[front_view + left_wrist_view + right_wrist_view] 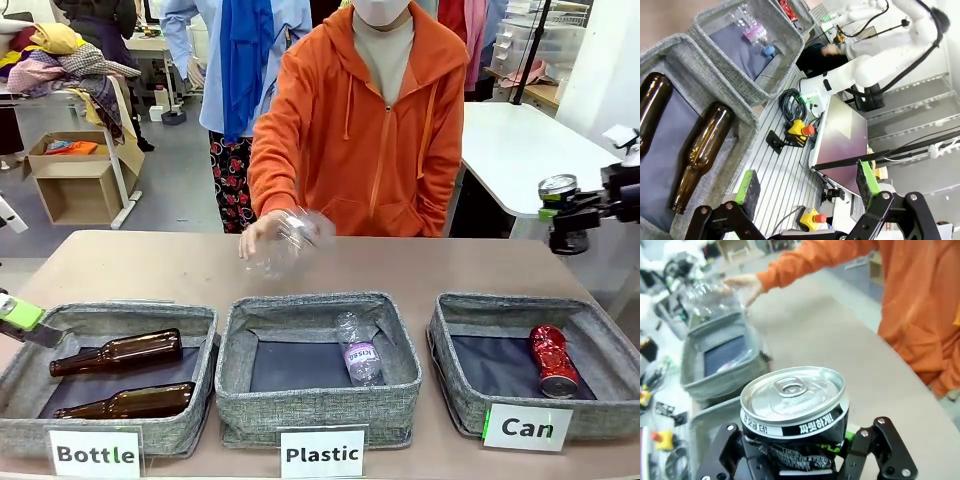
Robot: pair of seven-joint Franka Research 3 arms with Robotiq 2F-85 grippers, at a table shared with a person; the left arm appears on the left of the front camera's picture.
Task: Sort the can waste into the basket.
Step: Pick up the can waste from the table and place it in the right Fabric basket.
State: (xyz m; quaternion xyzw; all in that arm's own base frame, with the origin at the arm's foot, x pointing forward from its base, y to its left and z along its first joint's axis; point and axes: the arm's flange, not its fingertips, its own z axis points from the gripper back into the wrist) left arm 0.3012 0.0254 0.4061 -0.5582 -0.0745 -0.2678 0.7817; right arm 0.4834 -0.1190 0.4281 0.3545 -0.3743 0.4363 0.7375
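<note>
Now the right gripper is clamping the black can up at twelve o'clock of the Can basket, well apart; releasing there risks missing. The left gripper is gaping empty.

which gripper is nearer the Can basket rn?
Right. The right gripper, shut on the black can, sits above and behind the Can basket. The left gripper is open at the far-left edge, beside the Bottle basket.
</note>
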